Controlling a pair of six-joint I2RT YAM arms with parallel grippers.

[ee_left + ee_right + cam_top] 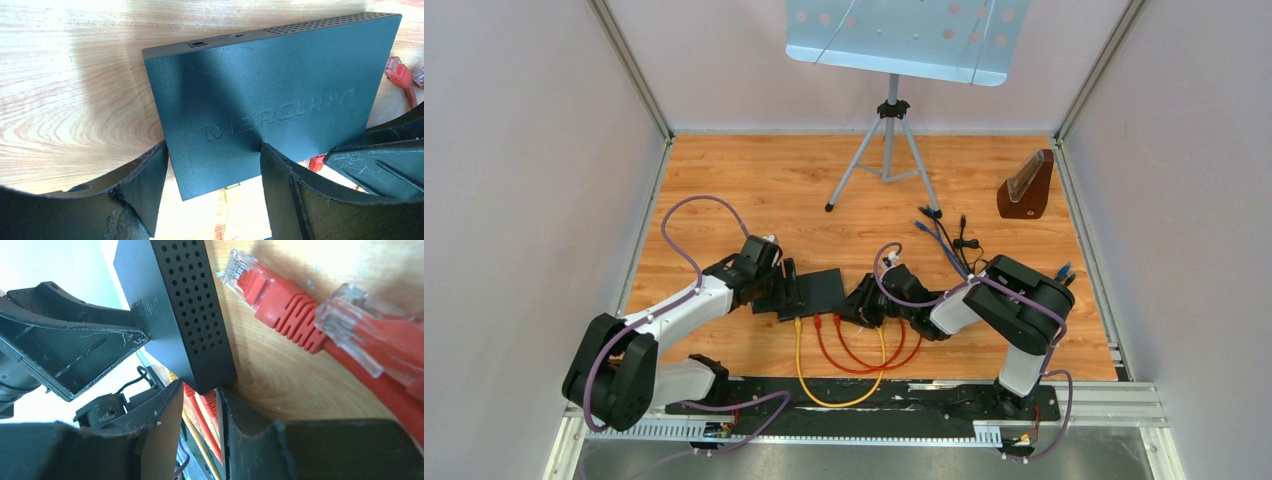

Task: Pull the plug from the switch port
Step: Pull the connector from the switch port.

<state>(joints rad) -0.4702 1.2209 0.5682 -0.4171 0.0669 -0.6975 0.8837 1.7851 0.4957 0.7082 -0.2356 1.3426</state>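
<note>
Wood table (724,180) inside grey walls; music stand (904,40) at 12 o'clock, bare boards toward 10. Black Mercury switch (270,100) at centre, long axis 9-to-3. Left gripper (215,152) is open over its 9 o'clock end. Right gripper (200,390) at its 3 o'clock corner, jaws narrowly parted, nothing seen pinched. Red plug (260,290) sits plugged into the switch's 6 o'clock edge, tip toward 12.

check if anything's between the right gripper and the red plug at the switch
nothing visible does: the red plug shows in the gap between the right gripper's fingers, beside the switch's corner. two loose plugs lie off to one side.
</note>
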